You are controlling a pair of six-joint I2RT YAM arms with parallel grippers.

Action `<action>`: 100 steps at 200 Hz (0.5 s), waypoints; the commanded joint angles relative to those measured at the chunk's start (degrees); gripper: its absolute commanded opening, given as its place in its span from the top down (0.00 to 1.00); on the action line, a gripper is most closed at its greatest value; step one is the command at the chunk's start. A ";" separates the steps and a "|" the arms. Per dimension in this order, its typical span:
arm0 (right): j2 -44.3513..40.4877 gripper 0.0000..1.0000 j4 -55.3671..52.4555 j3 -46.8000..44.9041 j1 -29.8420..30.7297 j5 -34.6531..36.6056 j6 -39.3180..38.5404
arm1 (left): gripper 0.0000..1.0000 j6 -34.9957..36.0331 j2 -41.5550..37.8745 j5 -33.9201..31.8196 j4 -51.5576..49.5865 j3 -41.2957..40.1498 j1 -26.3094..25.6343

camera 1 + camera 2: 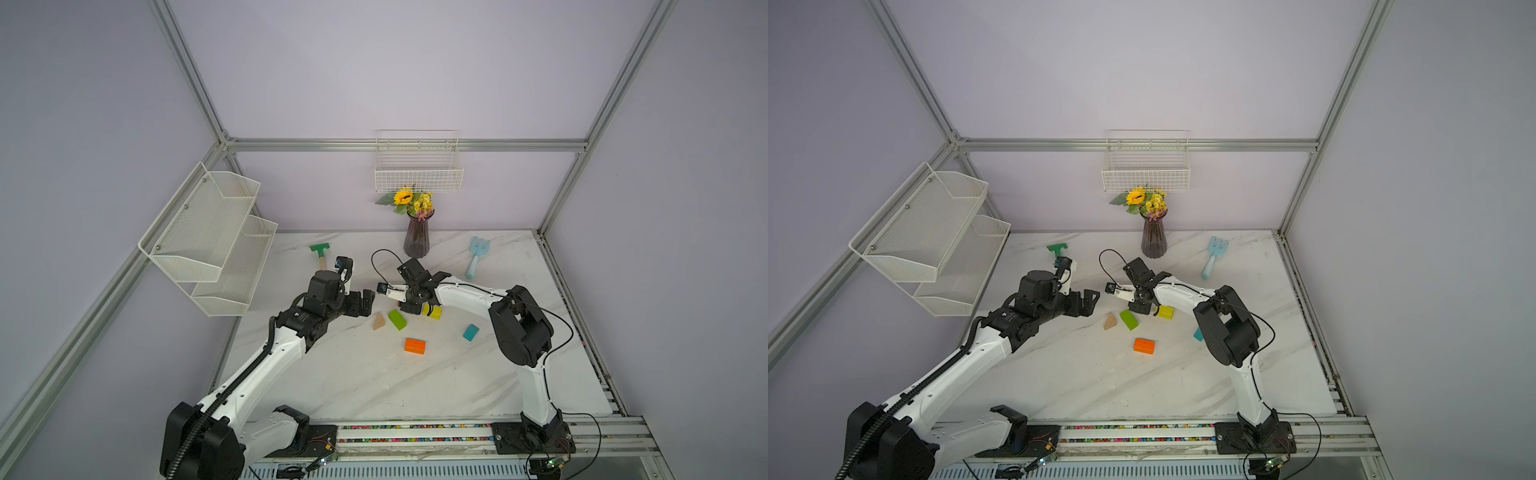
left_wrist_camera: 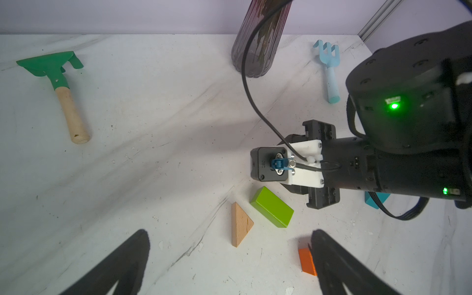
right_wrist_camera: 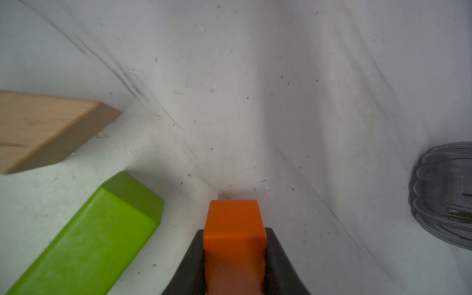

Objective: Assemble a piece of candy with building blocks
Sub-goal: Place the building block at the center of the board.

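Tools differ: right tool [image 3: 234, 255] clamps an orange block [image 3: 233, 222] beside the green block [image 3: 89, 242], low in frame; left tool [image 1: 365, 302] gapes wide.

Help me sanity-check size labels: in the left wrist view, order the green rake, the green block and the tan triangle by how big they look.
1. green rake, clearly largest, though it lies farthest back
2. green block
3. tan triangle, smallest
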 commanded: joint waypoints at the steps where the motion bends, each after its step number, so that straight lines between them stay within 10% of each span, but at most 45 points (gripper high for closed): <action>1: 0.46 0.85 -2.50 0.30 -0.36 -1.92 1.00 | 0.01 -1.41 -0.70 -0.51 1.20 0.41 0.46; 22: 1.22 0.55 -3.76 1.20 -0.55 -3.96 2.88 | 0.01 -1.40 -0.61 -0.67 1.29 0.36 0.47; 50: 0.07 0.41 -1.16 0.12 -0.62 -5.12 3.16 | 0.01 -1.45 -0.61 -0.94 1.16 0.28 0.50; 100: -11.90 0.38 10.34 -3.86 -0.63 -3.58 5.87 | 0.01 -1.31 -0.80 -2.16 0.85 0.70 0.44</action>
